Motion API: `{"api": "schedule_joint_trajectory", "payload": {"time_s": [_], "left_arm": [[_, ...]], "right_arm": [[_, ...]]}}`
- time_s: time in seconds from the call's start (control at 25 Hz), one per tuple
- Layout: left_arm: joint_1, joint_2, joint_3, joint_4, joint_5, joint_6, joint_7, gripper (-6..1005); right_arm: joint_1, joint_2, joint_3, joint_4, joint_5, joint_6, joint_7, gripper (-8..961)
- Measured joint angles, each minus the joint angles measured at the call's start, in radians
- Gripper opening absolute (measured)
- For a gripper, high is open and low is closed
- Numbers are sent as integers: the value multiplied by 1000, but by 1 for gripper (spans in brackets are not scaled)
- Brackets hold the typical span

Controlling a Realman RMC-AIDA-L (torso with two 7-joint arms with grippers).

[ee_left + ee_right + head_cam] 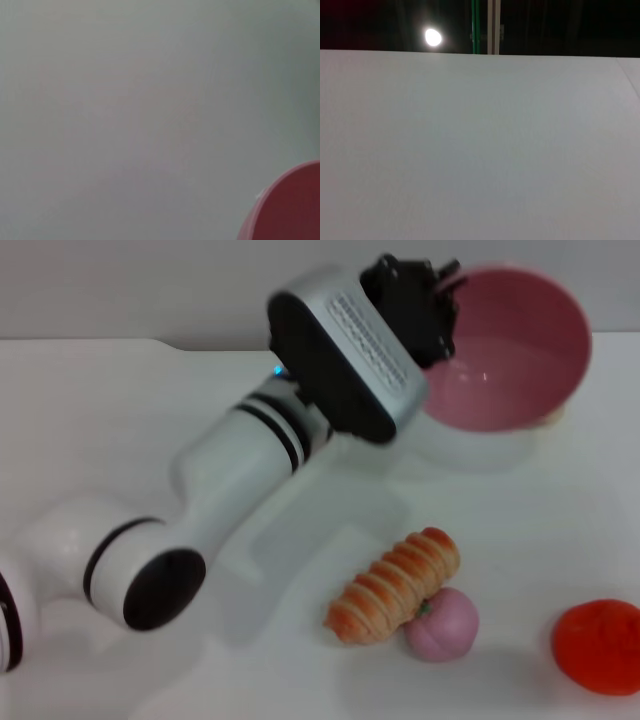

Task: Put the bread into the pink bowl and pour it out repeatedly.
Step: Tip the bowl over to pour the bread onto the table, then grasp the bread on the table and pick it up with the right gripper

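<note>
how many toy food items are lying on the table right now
4: the bread in front of the tipped pink bowl, a pink peach touching its right side, an orange-red fruit at the right edge, and a small beige ball mostly hidden behind the bowl. Others may be hidden.

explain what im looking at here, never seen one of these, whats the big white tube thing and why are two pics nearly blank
The white tube is the robot's left arm, seen from a camera on its head. Its left tool is at the rim of the pink bowl, which is tipped so its inside faces the camera; it looks empty. On the white table lie the bread, leaning against a small pink peach-like ball, an orange-red fruit at the edge, and a small beige ball mostly hidden behind the bowl.

The other two pictures come from cameras on each wrist. The left one shows only a bit of the bowl; the right one shows mostly table. The right arm is out of sight.
</note>
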Motion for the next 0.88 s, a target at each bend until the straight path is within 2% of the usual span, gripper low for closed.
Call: {"api": "schedule_joint_trajectory", "payload": {"time_s": [0.08,0.16,0.36,0.64,0.72,0.76,0.8,0.88], "left_arm": [[-7,0,-37,1,-1,-23,-33,34],[-27,3,-116,1,-1,-96,-101,34],[-92,9,-350,0,-1,-397,-188,34],[-185,18,-721,-4,2,-842,-182,34],[-185,18,-721,-4,2,-842,-182,34],[-209,20,-855,-7,-4,-990,-141,34],[-209,20,-855,-7,-4,-990,-141,34],[-226,20,-989,-7,-39,-1144,-56,34]], "right_arm": [[0,0,-2,3,0,3,2,343],[0,0,-5,8,0,7,6,343],[4,-1,-30,20,0,26,7,343],[16,-3,-67,36,0,74,9,343],[21,-4,-75,40,2,92,10,343],[23,-4,-77,42,3,102,10,344],[28,-4,-79,45,4,116,11,344],[35,-5,-81,51,4,137,13,344]]}}
